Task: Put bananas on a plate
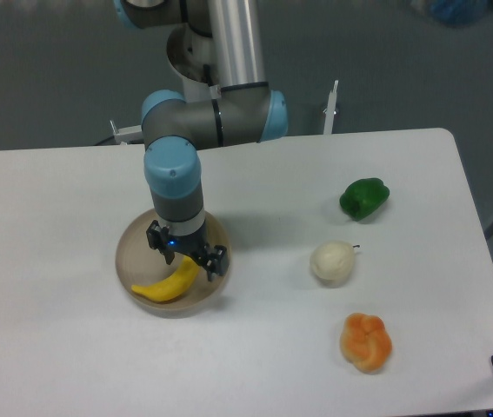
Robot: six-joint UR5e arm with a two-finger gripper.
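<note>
Banana (166,287) lies inside the plate (129,252); hand (188,253) sits just above its upper end, fingers spread apart

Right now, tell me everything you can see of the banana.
The banana is a single curved fruit, smooth and bright yellow, with no marks visible. It lies flat inside the plate, reaching from its front half into its back half, spanning most of the dish from the lower left up toward the right. Its upper right end sits under the hand; whether the fingers touch it cannot be told.
</note>
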